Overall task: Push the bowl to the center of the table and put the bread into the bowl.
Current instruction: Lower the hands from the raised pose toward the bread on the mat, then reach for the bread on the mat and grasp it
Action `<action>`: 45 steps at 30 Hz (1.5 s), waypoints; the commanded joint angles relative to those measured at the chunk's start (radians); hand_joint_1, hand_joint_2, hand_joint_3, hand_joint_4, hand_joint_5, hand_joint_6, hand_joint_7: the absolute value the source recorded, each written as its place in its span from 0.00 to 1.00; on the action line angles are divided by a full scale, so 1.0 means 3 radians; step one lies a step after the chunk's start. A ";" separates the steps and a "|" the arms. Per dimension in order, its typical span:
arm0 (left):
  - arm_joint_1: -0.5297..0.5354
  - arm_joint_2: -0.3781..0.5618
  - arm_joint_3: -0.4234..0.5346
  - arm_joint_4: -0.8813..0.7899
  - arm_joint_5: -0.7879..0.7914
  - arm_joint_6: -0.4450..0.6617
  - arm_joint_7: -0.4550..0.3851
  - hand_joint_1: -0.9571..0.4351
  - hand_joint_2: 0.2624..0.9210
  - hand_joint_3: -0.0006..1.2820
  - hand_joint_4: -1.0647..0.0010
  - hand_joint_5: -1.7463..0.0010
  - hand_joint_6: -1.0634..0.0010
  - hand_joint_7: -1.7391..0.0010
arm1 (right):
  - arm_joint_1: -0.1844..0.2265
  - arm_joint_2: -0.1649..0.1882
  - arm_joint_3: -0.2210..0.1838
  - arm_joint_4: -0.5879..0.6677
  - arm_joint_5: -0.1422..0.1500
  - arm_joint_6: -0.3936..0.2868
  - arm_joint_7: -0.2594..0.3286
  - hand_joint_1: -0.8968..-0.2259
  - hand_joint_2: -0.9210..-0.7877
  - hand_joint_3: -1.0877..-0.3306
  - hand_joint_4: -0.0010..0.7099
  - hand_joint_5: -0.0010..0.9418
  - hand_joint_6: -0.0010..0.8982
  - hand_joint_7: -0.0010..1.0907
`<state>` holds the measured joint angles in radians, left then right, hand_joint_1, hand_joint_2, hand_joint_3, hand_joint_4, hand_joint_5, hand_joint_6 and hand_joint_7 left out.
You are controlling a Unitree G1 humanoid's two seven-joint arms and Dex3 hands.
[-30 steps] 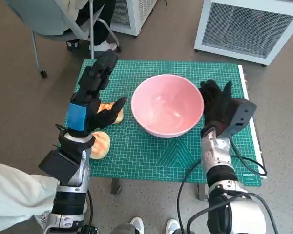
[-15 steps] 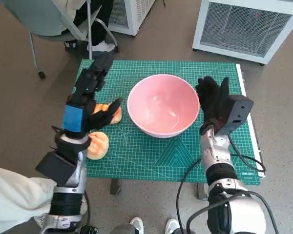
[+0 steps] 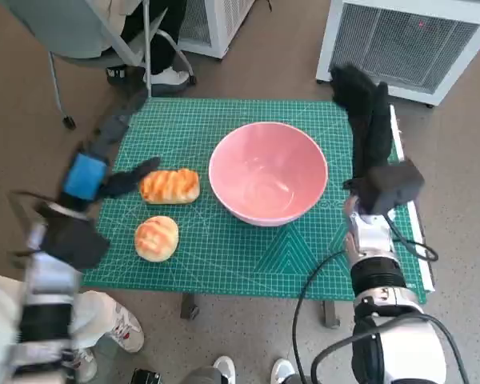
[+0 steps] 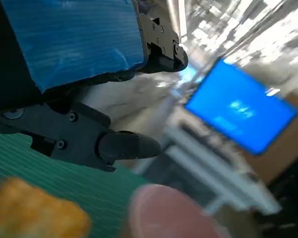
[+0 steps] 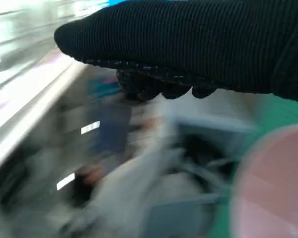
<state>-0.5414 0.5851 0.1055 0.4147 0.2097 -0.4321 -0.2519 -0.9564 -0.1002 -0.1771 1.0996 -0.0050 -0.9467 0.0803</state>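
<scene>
Left hand [image 3: 112,152]: smeared by motion in the head view; finger shapes unclear.
Left wrist view: bowl [image 4: 171,213] only a soft pink blur, cut off at the edge; bread [image 4: 37,215] an orange smudge, also cut off; background streaked, blue screen [image 4: 241,114] unreadable.
Right wrist view: heavily blurred; bowl rim a pale pink arc cropped at the corner; shapes behind the glove [image 5: 198,44] unidentifiable.
Right hand [image 3: 364,108]: fingers hardly separable against the dark glove.
Desk [image 3: 304,248]: near edge partly covered by the right forearm.
</scene>
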 commanded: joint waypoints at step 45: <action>-0.1668 -0.0156 -0.1651 0.1911 0.1146 0.1319 -0.0923 0.68 0.75 0.00 0.99 1.00 0.83 1.00 | 0.0656 -0.0017 0.0539 -0.1310 0.0283 -0.0566 0.0695 0.42 0.00 0.26 0.44 0.05 0.00 0.74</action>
<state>-1.0199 0.5479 -0.3796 0.9680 0.5466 -0.0351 -0.5261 -0.7855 -0.1023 -0.0179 0.7076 0.0766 -1.1216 0.2862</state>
